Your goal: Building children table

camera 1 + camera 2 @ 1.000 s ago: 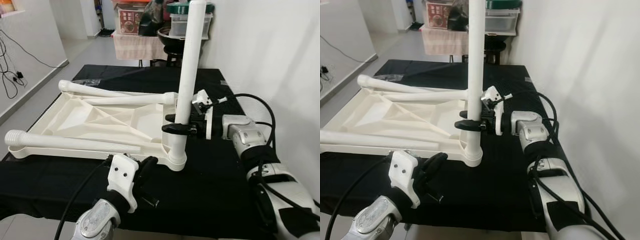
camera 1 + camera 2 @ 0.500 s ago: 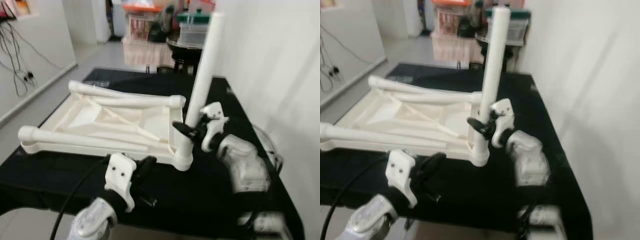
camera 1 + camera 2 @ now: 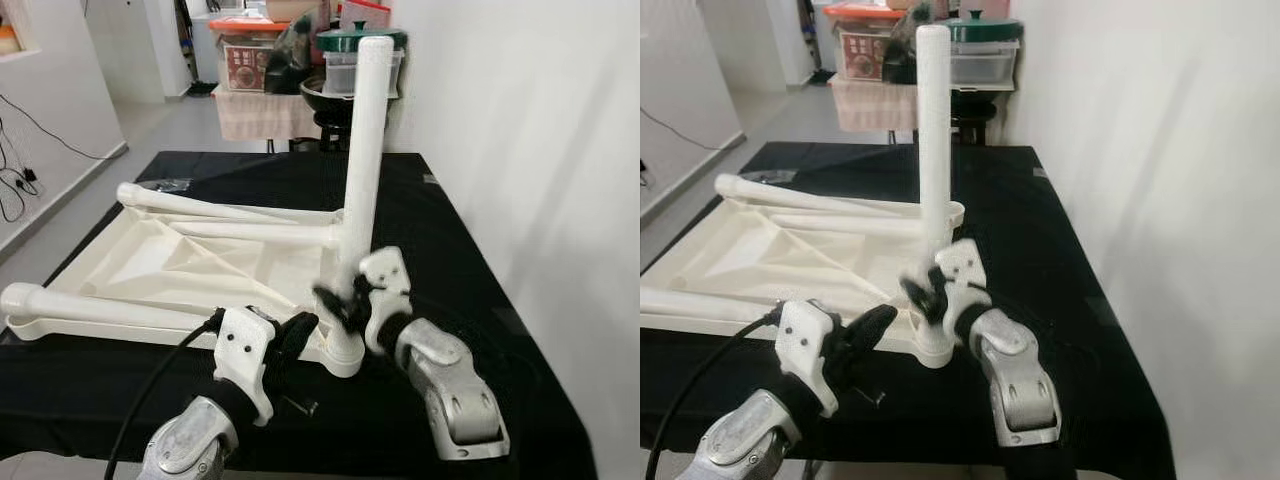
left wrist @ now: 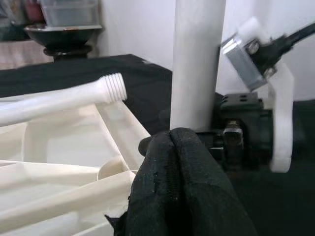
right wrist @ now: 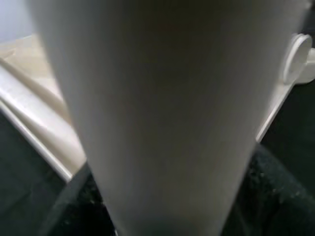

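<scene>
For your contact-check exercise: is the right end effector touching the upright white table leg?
Touching. In the left eye view, the right end effector wraps the upright leg just above its socket.

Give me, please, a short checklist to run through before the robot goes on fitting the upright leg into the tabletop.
1. Upright leg seated in the corner socket: ok, it stands there nearly vertical.
2. Right gripper holding the leg low down: ok, fingers close around it.
3. Left gripper near the tabletop edge: ok; whether it presses on it, cannot tell.
4. Three other legs at hand: ok, lying on the upturned tabletop.
5. Leg screwed fully home: cannot tell.
</scene>
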Robot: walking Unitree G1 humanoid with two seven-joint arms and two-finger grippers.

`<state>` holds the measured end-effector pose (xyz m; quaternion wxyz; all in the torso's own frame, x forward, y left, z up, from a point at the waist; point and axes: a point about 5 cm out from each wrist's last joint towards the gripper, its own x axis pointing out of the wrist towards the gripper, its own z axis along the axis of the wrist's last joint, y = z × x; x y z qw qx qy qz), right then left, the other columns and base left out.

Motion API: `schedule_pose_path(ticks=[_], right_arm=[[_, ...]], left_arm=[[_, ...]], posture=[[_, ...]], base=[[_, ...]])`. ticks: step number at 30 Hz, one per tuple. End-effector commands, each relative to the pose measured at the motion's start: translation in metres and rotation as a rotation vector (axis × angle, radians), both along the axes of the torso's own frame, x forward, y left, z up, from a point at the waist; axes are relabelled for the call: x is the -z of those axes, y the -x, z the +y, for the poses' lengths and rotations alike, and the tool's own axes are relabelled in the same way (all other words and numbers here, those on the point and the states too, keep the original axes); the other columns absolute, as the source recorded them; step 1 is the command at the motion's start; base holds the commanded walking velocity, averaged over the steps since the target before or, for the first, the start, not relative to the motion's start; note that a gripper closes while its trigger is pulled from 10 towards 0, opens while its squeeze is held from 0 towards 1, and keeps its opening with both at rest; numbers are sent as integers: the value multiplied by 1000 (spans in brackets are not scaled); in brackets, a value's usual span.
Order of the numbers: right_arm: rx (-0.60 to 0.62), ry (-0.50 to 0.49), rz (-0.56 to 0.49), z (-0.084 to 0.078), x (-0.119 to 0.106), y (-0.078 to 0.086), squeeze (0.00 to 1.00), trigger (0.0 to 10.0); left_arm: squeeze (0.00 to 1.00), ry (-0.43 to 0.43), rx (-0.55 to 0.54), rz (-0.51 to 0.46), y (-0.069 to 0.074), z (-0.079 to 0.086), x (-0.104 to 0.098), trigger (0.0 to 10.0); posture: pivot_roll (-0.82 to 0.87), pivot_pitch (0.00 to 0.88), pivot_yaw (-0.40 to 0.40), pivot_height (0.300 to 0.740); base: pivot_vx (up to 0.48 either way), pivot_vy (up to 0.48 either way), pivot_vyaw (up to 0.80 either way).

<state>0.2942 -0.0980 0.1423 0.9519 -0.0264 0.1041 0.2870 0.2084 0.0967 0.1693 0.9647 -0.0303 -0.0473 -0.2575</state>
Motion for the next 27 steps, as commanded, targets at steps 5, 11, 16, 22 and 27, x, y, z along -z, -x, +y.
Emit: schedule_pose_path(ticks=[5,11,16,22,27], right_arm=[[-258,-10,-74,-13,-28,-30,255,10000],[-555,13,-42,-31,-41,-52,0,10000],[-644,11,2,-30,-46,-60,0,10000],[-715,-72,54,-26,-53,-70,0,0],[-757,-89,67,-32,-52,-70,0,0]], left_arm=[[0,-3,2,7,-2,-2,2,10000],[0,-3,-4,5,-3,-4,3,10000],[0,-3,-5,6,-3,-6,4,10000],[0,0,-7,9,-2,-9,6,10000],[0,3,-5,10,-1,-10,6,10000]], posture=[[-23,0,-47,740],[-5,0,-59,740],[12,0,-69,740],[25,0,-80,740],[19,0,-78,740]], base=[[0,0,0],[0,0,0],[0,0,0],[0,0,0],[0,0,0]])
